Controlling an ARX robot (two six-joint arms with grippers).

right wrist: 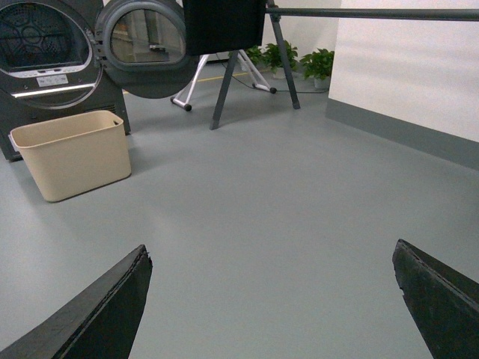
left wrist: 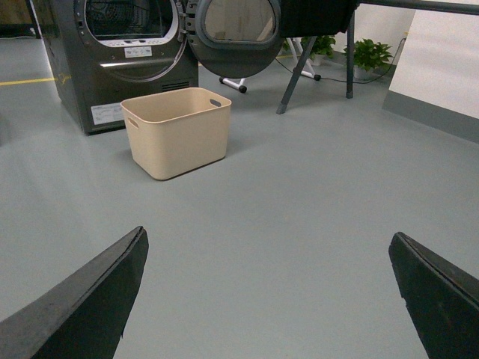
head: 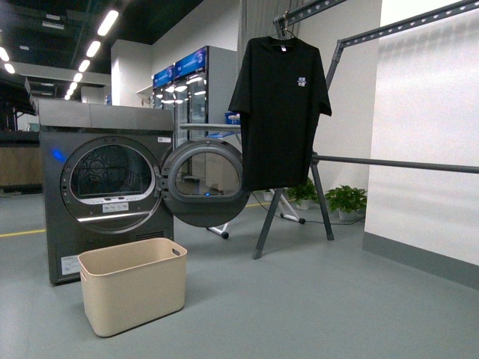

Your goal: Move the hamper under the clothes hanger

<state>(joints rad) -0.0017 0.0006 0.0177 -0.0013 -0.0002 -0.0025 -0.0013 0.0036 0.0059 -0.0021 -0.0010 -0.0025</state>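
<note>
Both released, jaws wide: left end effector (left wrist: 268, 233) and right end effector (right wrist: 271, 246) hang over grey floor (left wrist: 299, 187), hamper (head: 133, 284) well ahead, just before the open dryer (head: 97, 187) and left of the hanger (head: 389, 162). Only the front view shows the T-shirt (head: 278, 112) whole; wrist views catch just its hem.

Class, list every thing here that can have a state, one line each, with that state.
hamper, upright on the floor, not under the clothes hanger
T-shirt, hanging on the clothes hanger
machine door, open
left gripper, open, empty
right gripper, open, empty
ceiling lights, on
</note>
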